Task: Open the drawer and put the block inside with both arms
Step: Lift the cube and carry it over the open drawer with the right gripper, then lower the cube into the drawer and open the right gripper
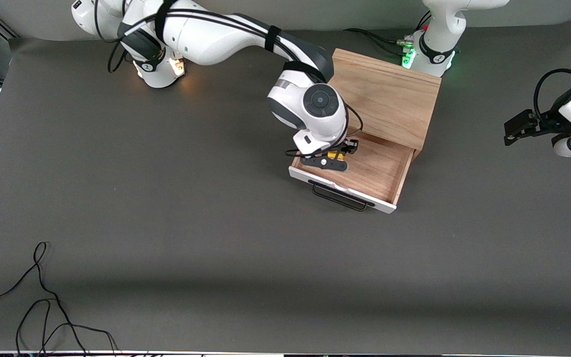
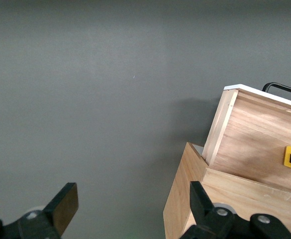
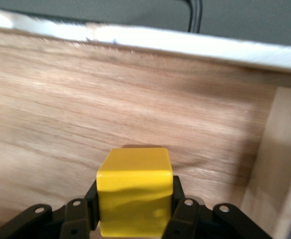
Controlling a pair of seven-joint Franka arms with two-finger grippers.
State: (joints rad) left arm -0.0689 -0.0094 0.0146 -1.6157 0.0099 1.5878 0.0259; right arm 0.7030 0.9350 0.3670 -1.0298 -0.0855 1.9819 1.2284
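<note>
the drawer (image 1: 365, 171) stands pulled out of the cabinet (image 1: 389, 94), open from above; its wooden floor is bare toward the left arm's end and toward its white front panel (image 1: 341, 189). the right gripper (image 1: 336, 156), clamped on the block (image 1: 335, 155), fills the corner toward the right arm's end, with that arm's wrist bulking above it. the handle (image 1: 341, 197) juts out in front. the left gripper (image 1: 518, 126), fingers spread, waits over bare table (image 1: 216, 238) well apart from the cabinet. loose cables (image 1: 42, 302) lie at the table's near corner
</note>
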